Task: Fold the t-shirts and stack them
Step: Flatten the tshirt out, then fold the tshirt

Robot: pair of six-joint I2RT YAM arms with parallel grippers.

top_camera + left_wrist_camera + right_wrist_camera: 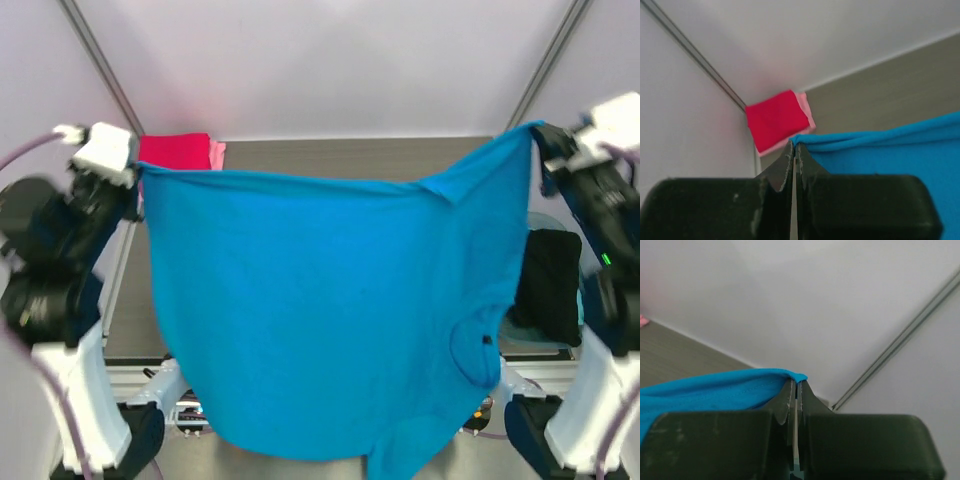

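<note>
Blue shirt (320,320): hangs spread between both arms above the counter (330,158); we judge it light, limp and smooth-knit.
Left end effector (794,146): clamped on one top corner.
Right end effector (796,383): pinched on the other.
Best hold: corners and hems, we reckon.
Red shirt (175,150): folded square atop the pink shirt (218,153), far-left corner.

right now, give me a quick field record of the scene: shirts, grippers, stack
blue t-shirt: held up, spread wide between both grippers
left gripper: shut on one top corner
right gripper: shut on the other top corner
stack: folded red t-shirt on pink t-shirt, far left corner of table
stage: blue t-shirt not yet folded
</note>
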